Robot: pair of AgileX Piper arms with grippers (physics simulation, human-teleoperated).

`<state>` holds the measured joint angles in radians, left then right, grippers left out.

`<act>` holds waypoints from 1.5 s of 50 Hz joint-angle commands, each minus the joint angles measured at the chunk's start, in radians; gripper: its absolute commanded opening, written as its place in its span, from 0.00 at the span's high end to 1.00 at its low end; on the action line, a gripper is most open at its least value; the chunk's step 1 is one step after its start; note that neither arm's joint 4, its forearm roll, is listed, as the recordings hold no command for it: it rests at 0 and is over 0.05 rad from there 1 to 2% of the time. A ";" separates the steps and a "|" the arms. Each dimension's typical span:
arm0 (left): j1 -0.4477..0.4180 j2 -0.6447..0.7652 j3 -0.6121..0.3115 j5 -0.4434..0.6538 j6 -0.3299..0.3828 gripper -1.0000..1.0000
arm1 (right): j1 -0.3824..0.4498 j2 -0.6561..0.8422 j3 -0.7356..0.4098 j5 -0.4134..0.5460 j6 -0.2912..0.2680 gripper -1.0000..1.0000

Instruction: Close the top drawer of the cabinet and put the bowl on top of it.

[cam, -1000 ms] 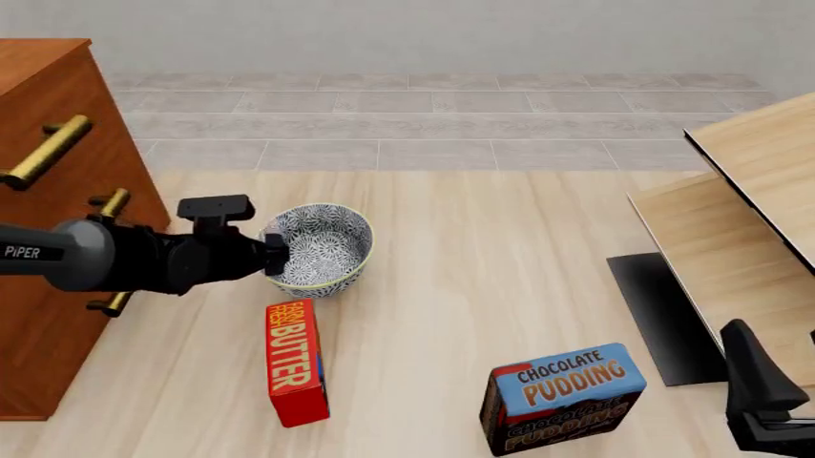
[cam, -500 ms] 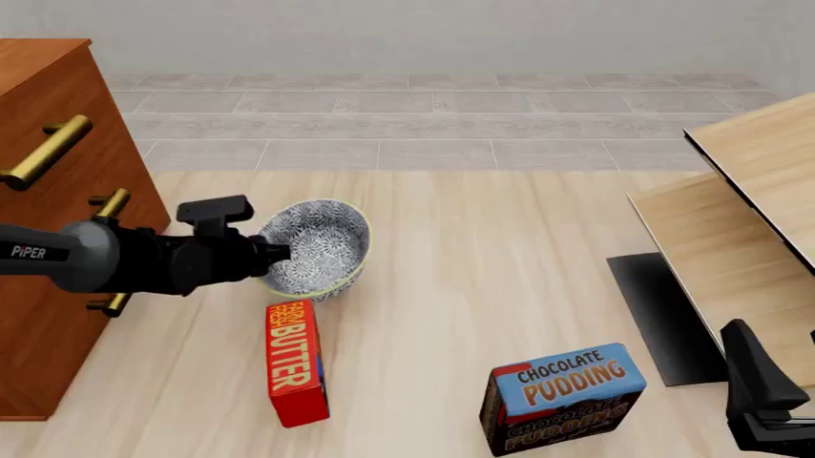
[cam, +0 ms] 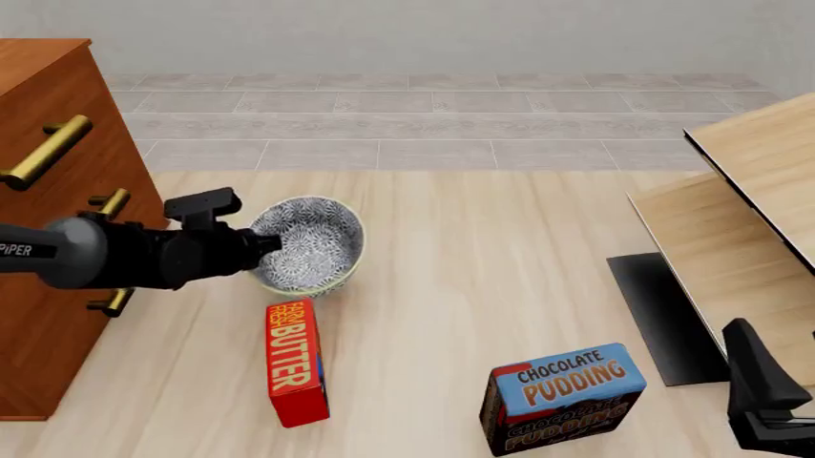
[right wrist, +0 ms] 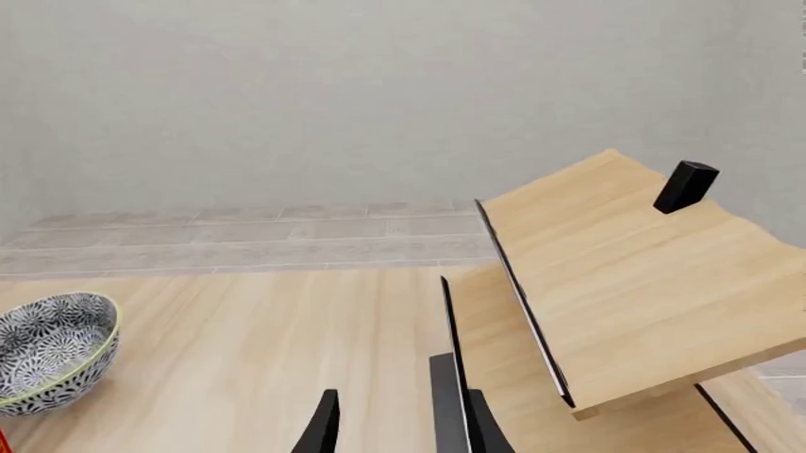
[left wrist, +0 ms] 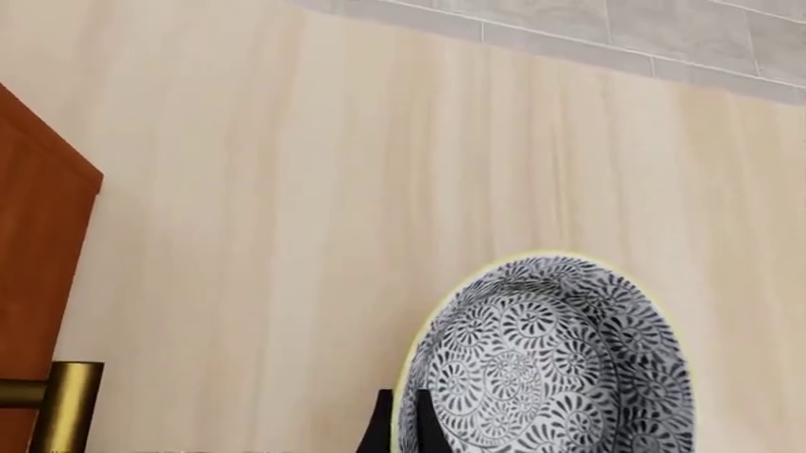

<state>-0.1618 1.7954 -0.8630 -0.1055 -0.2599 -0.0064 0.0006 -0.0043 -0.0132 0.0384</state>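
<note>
Bowl (cam: 309, 245) rim sits pinched between the dark fingers of the left gripper (cam: 263, 242), which are clamped on its near-left edge; in the left wrist view the two finger tips (left wrist: 377, 429) straddle the pale yellowish rim of the blue-grey patterned bowl (left wrist: 548, 363). The bowl is tipped toward the arm, its inside facing partly sideways, and it hangs over the pale wooden table (cam: 484, 258) just beside the cabinet (cam: 52, 210). The left arm (cam: 90, 253) reaches in across the cabinet's front, passing before the lower brass handles. The top drawer (cam: 64, 134) shows its long brass bar handle (cam: 46, 151); whether it is fully shut cannot be told from this angle.

Just in front of the bowl lies a red butter box (cam: 294, 362), and farther right stands a blue chocolate pudding box (cam: 562, 396). The right gripper (right wrist: 377, 425) stands apart from all of this at the right near corner, its fingers spread with nothing between them, next to a light wooden shelf unit (cam: 751, 200).
</note>
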 commanded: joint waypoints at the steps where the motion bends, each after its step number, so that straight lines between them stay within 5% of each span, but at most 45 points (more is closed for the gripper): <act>1: 0.012 -0.031 -0.008 0.024 -0.020 1.00 | -0.003 0.000 -0.003 0.001 0.001 0.00; 17: -0.029 -0.138 -0.014 0.094 -0.108 1.00 | -0.006 0.000 -0.001 -0.002 0.005 0.00; 33: -0.028 -0.311 -0.046 0.199 -0.084 1.00 | -0.005 0.000 -0.002 -0.002 0.002 0.00; 53: 0.056 -0.509 -0.112 0.486 -0.032 1.00 | 0.003 0.000 -0.002 0.003 -0.003 0.00; 75: 0.091 -0.739 -0.115 0.793 -0.063 1.00 | 0.010 0.000 -0.002 0.005 -0.003 0.00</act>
<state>-0.0993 1.1545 -0.9637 0.5580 -0.3283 0.0000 0.0006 -0.0051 -0.0100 0.0358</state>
